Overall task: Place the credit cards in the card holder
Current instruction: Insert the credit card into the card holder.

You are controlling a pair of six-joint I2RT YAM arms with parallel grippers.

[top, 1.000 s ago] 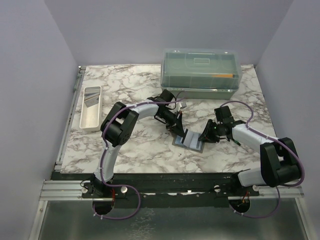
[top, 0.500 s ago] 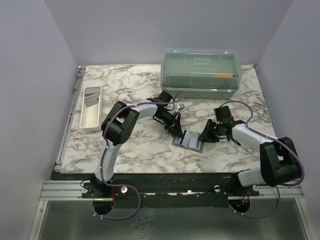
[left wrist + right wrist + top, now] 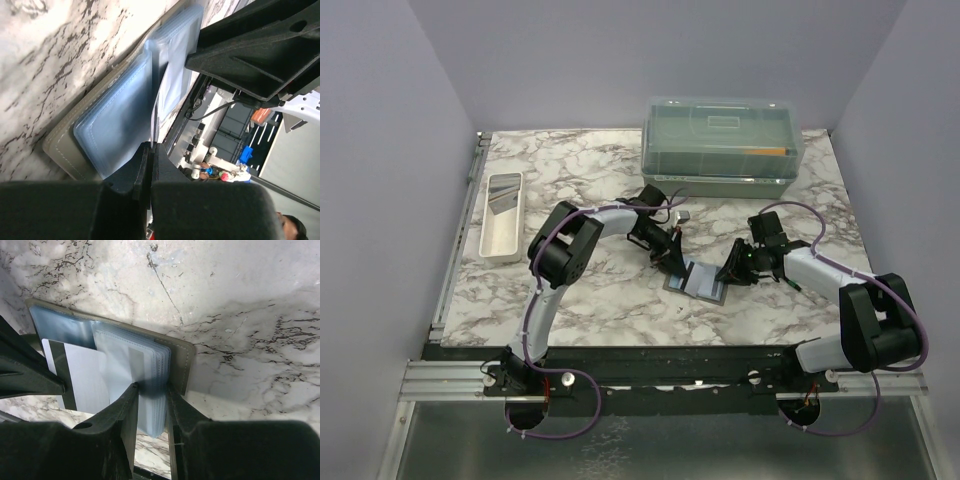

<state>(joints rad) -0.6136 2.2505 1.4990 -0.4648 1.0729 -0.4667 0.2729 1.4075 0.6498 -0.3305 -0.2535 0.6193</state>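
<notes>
The card holder (image 3: 698, 281) lies open on the marble table, olive cover down and blue-grey sleeves up. My left gripper (image 3: 672, 258) is shut on a silver-grey credit card with a dark stripe (image 3: 80, 375). In the left wrist view the card is edge-on (image 3: 156, 122), its lower edge against the holder's sleeves (image 3: 115, 125). My right gripper (image 3: 728, 271) is shut on the stack of clear sleeves (image 3: 152, 365) at the holder's right half, beside the olive cover (image 3: 182, 365). No other cards show clearly.
A big clear lidded box (image 3: 723, 145) stands at the back, just behind both arms. A long white tray (image 3: 502, 215) with a flat shiny grey item in it lies at the left. Purple walls close in both sides.
My left gripper has shifted slightly toward the holder with the card in it. The right gripper has stayed on the sleeves.
</notes>
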